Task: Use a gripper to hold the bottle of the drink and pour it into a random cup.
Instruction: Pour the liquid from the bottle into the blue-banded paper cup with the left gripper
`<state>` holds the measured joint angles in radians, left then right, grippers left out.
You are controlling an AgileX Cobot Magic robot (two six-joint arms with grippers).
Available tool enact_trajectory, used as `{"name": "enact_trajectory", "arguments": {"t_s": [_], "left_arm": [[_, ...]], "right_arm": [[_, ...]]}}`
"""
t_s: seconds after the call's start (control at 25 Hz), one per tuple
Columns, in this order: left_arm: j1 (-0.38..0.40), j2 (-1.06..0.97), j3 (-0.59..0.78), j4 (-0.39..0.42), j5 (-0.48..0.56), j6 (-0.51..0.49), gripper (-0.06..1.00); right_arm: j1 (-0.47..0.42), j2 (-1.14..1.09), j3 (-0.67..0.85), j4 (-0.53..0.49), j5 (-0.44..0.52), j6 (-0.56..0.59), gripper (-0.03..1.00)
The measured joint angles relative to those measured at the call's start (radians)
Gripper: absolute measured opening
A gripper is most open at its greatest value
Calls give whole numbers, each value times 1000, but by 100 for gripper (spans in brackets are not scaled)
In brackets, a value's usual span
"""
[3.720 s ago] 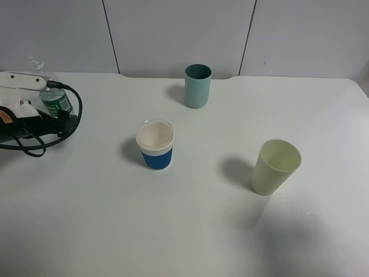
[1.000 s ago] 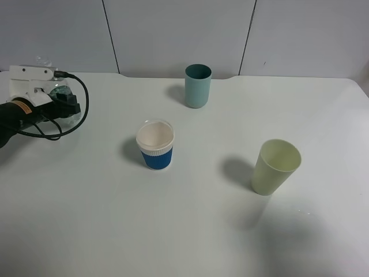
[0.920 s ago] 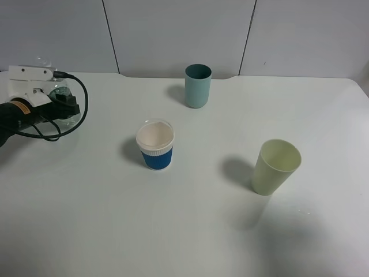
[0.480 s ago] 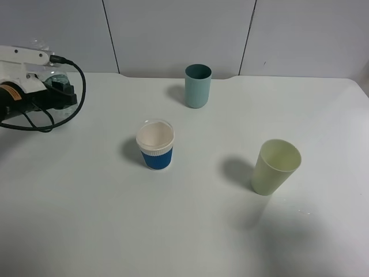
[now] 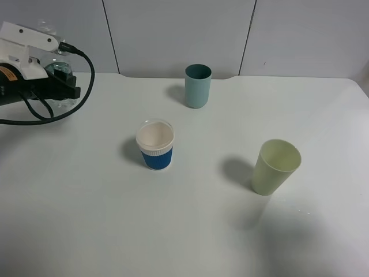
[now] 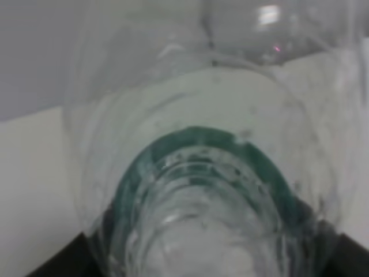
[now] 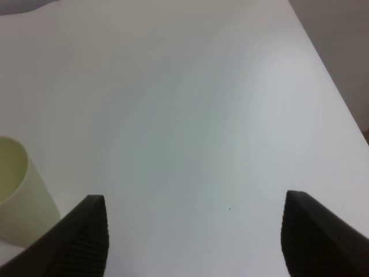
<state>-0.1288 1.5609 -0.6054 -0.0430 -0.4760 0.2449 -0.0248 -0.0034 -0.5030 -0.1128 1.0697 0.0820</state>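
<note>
The left claw (image 5: 55, 81) is clamped tight on the bottle (image 5: 59, 69) at the far left of the surface (image 5: 190, 231), well apart from the blue paper cup (image 5: 155, 144); carrying seems underway, and next comes reaching that cup's rim and tipping.

I see a white worktop (image 5: 190, 231), evenly lit, with grey wall panels (image 5: 173, 34) and dark seams (image 5: 110, 34) behind its far edge.
</note>
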Motion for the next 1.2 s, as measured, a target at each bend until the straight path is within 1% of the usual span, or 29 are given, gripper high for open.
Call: {"name": "enact_trajectory", "arguments": {"t_s": [0.04, 0.08, 0.2, 0.28, 0.4, 0.48, 0.56, 0.76, 0.92, 1.0, 1.2], "left_arm": [[-18, -16, 0, -41, 11, 46, 51], [-37, -28, 0, -75, 25, 115, 51], [-92, -66, 1, -212, 49, 284, 51], [-131, -82, 1, -296, 56, 396, 51], [-195, -103, 1, -424, 57, 589, 51], [-241, -108, 1, -505, 58, 696, 51], [-283, -110, 1, -597, 59, 829, 51], [-384, -111, 1, -799, 60, 1069, 51], [-452, -111, 1, -933, 37, 1249, 51], [-482, -111, 1, -1011, 17, 1356, 51], [-564, -113, 1, -1191, -55, 1605, 51]], "right_arm": [[0, 0, 0, 0, 0, 0, 63], [0, 0, 0, 0, 0, 0, 63], [0, 0, 0, 0, 0, 0, 63], [0, 0, 0, 0, 0, 0, 63], [0, 0, 0, 0, 0, 0, 63], [0, 0, 0, 0, 0, 0, 63], [0, 0, 0, 0, 0, 0, 63], [0, 0, 0, 0, 0, 0, 63], [0, 0, 0, 0, 0, 0, 63], [0, 0, 0, 0, 0, 0, 63], [0, 0, 0, 0, 0, 0, 63]]}}
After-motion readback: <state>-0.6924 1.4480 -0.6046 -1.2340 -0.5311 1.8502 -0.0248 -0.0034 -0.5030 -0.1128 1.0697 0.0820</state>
